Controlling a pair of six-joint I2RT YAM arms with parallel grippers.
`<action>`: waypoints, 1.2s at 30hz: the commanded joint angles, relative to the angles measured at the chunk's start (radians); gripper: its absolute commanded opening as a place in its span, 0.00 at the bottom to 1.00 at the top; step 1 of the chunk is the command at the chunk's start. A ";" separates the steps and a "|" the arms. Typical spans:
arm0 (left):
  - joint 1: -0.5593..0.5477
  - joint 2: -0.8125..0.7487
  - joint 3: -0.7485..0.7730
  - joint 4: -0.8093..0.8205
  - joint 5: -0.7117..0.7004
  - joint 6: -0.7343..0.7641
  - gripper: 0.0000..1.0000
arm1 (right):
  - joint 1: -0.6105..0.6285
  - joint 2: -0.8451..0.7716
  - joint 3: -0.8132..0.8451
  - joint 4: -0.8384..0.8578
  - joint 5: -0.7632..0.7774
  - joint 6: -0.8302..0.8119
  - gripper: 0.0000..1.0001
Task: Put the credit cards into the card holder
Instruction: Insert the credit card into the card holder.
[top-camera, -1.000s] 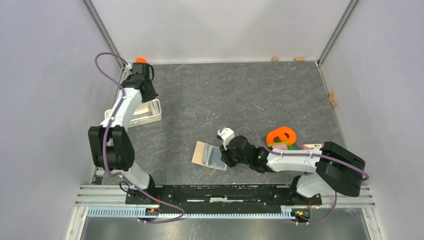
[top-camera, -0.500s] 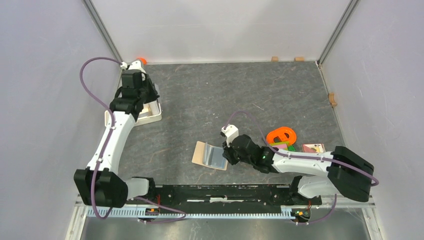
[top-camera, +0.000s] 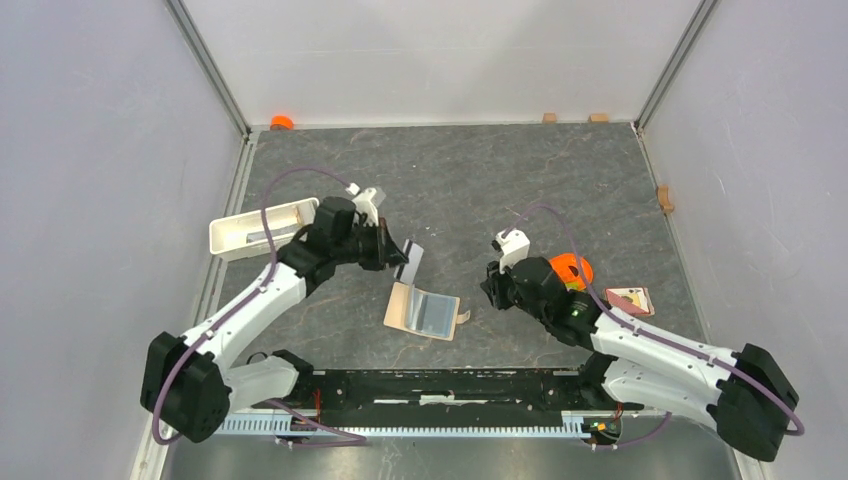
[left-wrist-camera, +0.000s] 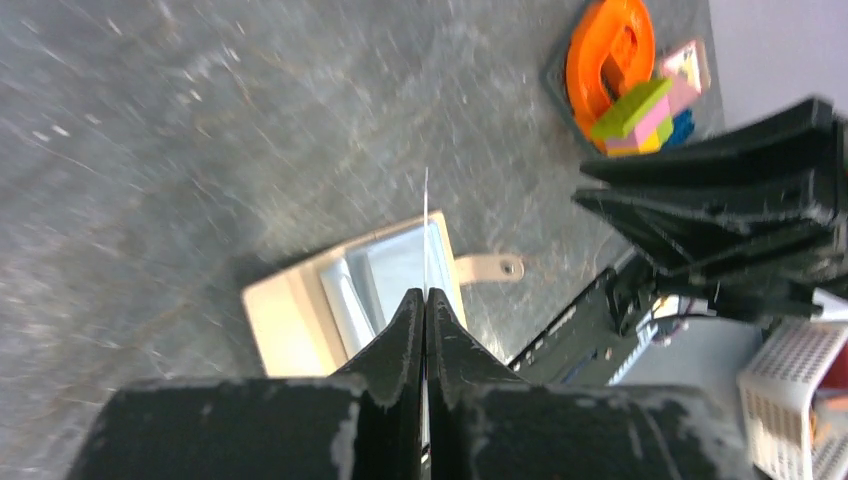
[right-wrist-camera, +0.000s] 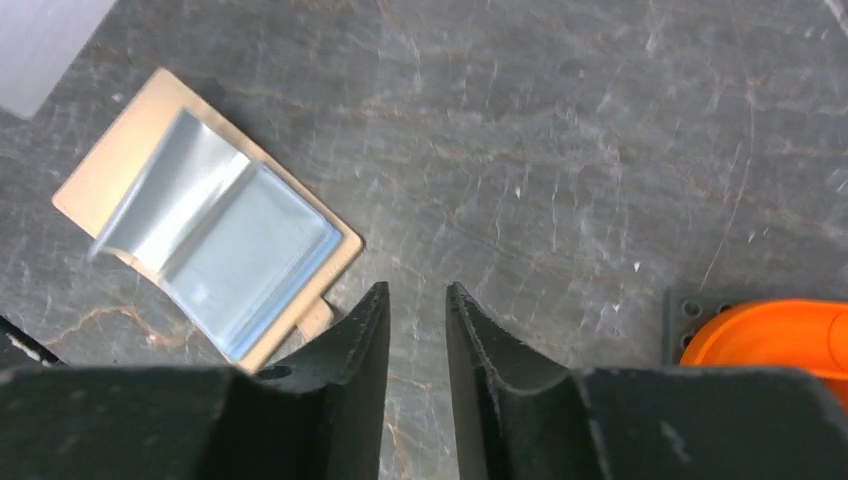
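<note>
Backing off since a moment ago, the right gripper (top-camera: 492, 290) hangs empty, jaws slightly apart, beside the card holder (top-camera: 425, 312), which lies open on the table (top-camera: 480, 180). Farther out, the left gripper (top-camera: 400, 250) has swung over from the tray (top-camera: 262, 228), clamped on a grey card (top-camera: 412, 262) over the holder's far edge.

Soft, even, bright light fills the top view; shadows on the table (top-camera: 500, 170) are faint and short. The left wrist view is streaked with motion blur. The right wrist view is sharp, with a pale sheen on the card holder (right-wrist-camera: 210, 235).
</note>
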 joint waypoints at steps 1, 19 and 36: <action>-0.074 0.037 -0.078 0.124 0.084 -0.092 0.02 | -0.035 -0.025 -0.049 -0.033 -0.132 0.030 0.37; -0.134 0.087 -0.235 0.205 -0.032 -0.225 0.02 | 0.056 0.162 -0.081 0.168 -0.197 0.215 0.51; -0.136 0.065 -0.407 0.386 -0.028 -0.386 0.02 | 0.062 0.216 -0.066 0.092 -0.074 0.228 0.08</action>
